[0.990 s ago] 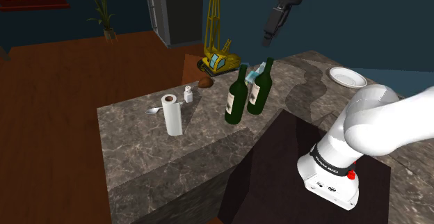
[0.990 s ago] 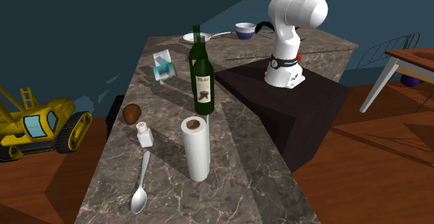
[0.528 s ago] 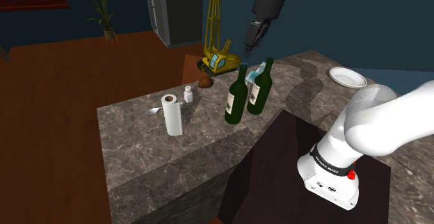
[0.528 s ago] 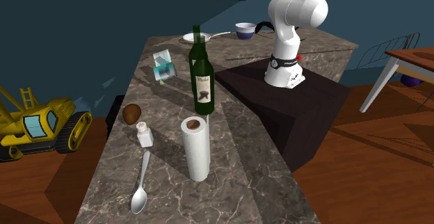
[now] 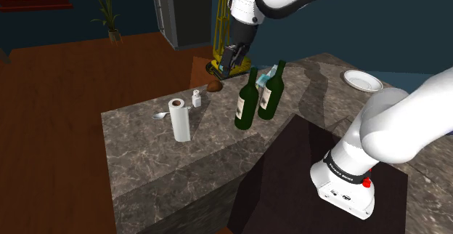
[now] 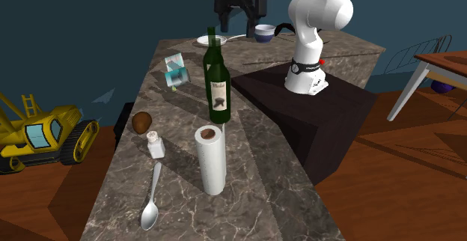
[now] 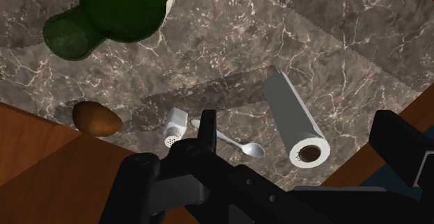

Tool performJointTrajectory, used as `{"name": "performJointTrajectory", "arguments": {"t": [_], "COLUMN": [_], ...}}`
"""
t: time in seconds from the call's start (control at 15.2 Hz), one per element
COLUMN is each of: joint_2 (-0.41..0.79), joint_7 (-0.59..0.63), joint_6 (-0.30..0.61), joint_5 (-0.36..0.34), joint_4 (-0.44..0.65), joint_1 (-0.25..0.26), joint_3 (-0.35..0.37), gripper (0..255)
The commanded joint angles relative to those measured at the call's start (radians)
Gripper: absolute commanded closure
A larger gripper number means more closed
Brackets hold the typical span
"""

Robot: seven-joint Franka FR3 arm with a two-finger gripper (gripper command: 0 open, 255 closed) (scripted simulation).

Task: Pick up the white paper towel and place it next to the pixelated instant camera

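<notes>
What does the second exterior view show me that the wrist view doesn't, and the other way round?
Second exterior view, of the two: the pixelated instant camera, a plate, a bowl, the yellow toy excavator and the arm's base. Wrist view, of the two: no extra object, just a look down from above. Both: the upright paper towel, spoon, shaker, brown round thing, a green bottle and the open gripper.
</notes>
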Motion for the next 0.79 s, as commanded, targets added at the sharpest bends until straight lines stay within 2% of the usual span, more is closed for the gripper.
{"name": "performJointTrajectory", "arguments": {"t": [0.0,0.33,0.73], "joint_2": [0.072,0.251,0.477], "joint_7": [0.014,0.062,0.135], "joint_6": [0.056,0.18,0.293], "joint_5": [0.0,-0.016,-0.072], "joint_4": [0.024,0.093,0.219], "joint_1": [0.003,0.012,0.03], "joint_3": [0.017,0.059,0.094], "gripper": [0,0,0]}}
